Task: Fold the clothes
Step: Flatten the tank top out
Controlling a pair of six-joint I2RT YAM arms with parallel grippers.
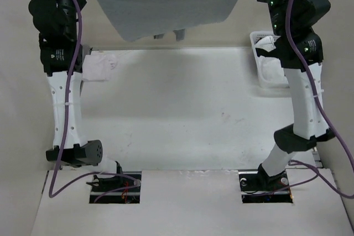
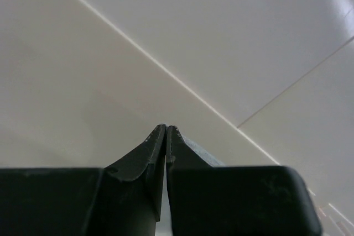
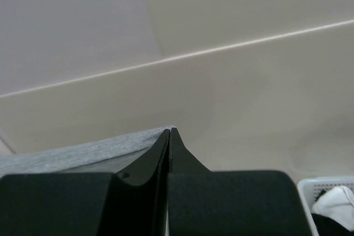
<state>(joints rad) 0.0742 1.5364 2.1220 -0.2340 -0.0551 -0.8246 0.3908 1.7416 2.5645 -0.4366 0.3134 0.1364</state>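
Observation:
The clothes, a plain heather-gray tank top (image 1: 166,4), hang stretched in the air between my two raised arms along the top of the top external view. The lower part droops above the table's far edge. My left gripper (image 2: 167,127) is shut, with a strip of gray fabric (image 2: 206,157) showing just beside its right finger. My right gripper (image 3: 170,130) is shut on the shirt's other corner, and the gray cloth (image 3: 83,156) runs off to its left. Both wrist views look up at pale walls.
A small white cloth (image 1: 99,66) lies at the table's far left. A white basket (image 1: 255,40) holding black and white garments stands at the far right, partly behind my right arm. The white tabletop (image 1: 177,120) spreads below the hanging shirt.

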